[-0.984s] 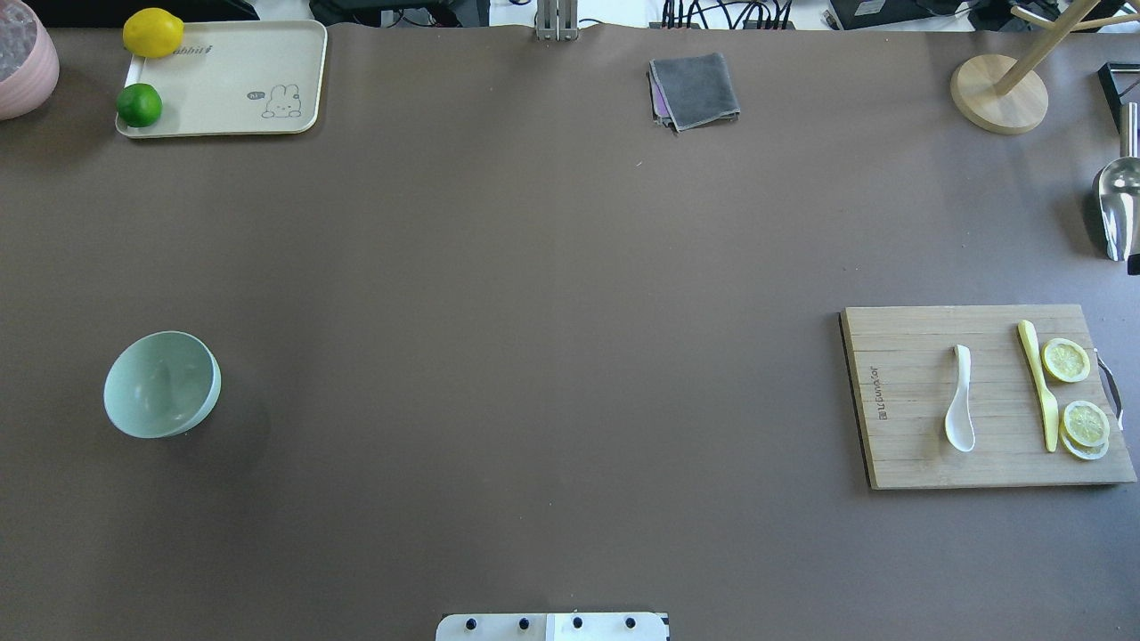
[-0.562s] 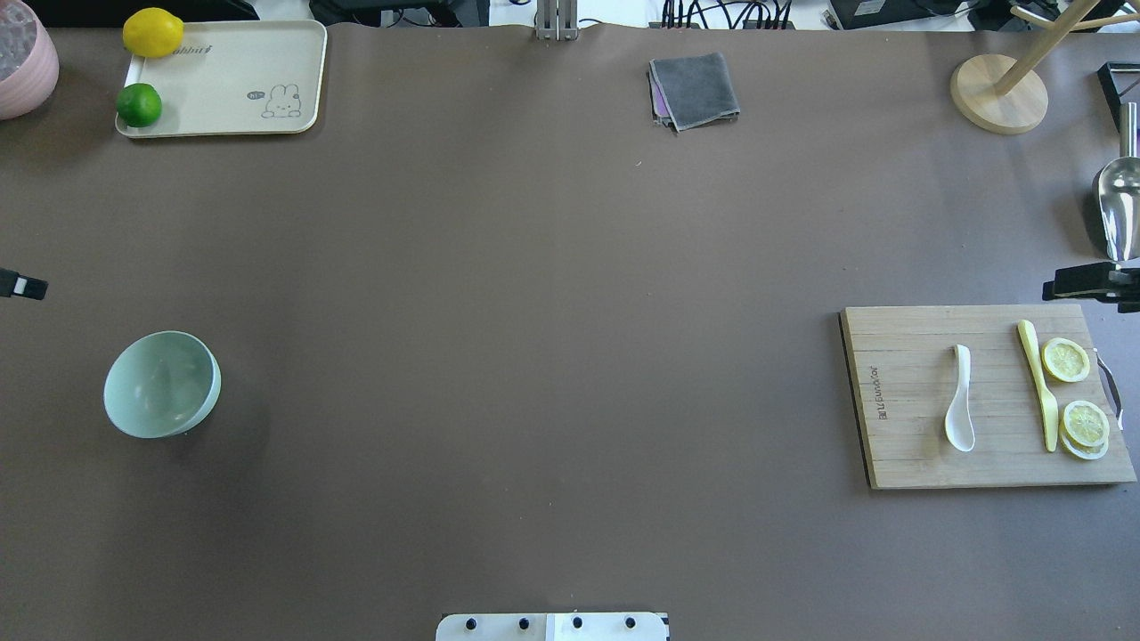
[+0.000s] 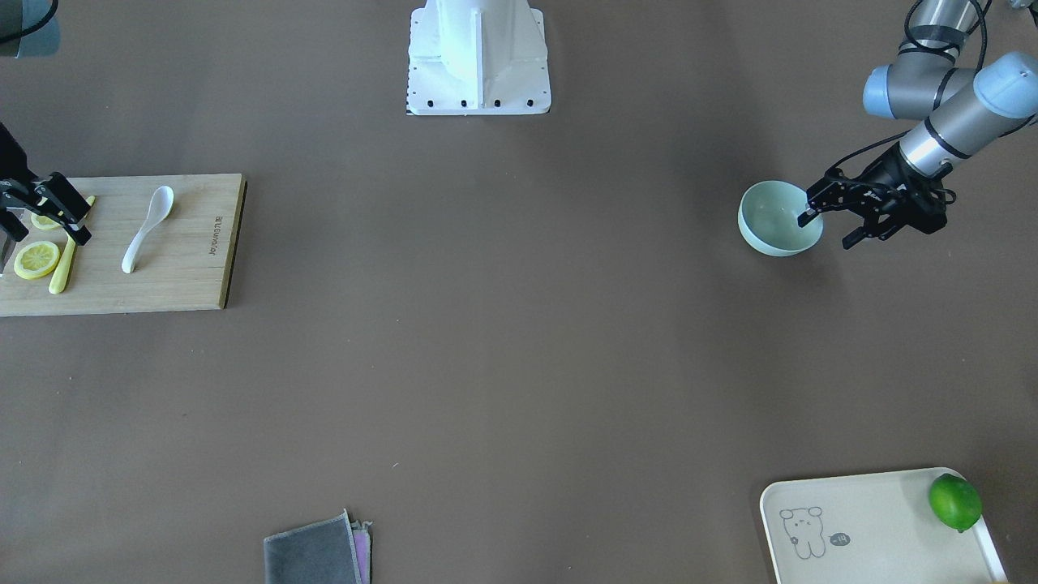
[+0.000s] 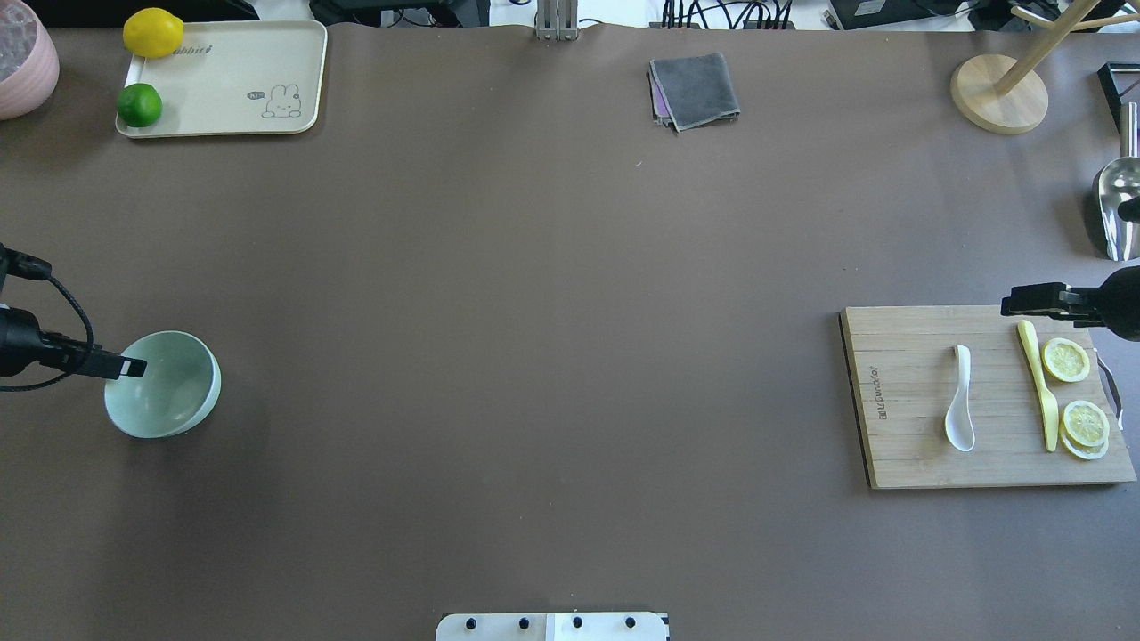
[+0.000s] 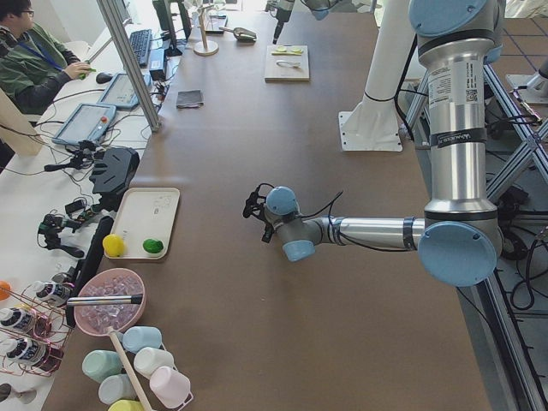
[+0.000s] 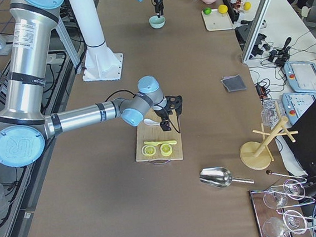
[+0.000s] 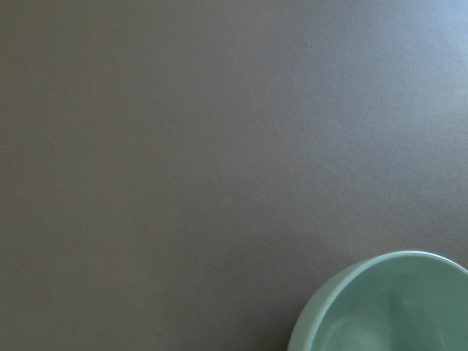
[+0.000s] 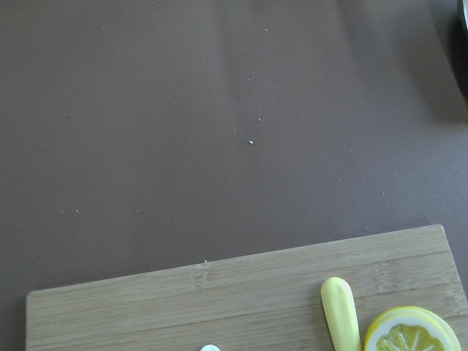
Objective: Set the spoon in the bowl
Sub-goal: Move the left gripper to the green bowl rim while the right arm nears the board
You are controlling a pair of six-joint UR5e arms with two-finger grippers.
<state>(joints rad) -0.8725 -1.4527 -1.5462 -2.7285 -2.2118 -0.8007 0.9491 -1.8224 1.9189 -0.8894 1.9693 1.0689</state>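
Now both arms have come into the overhead view. Left end effector is spread and empty at the bowl rim. Right end effector is spread and empty by the cutting board. Spoon lies ungrasped on it; left grasp of the bowl looks next.

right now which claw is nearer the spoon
Right. The right claw hangs over the cutting board's edge by the yellow knife, near the spoon; the left claw is across the table at the bowl.
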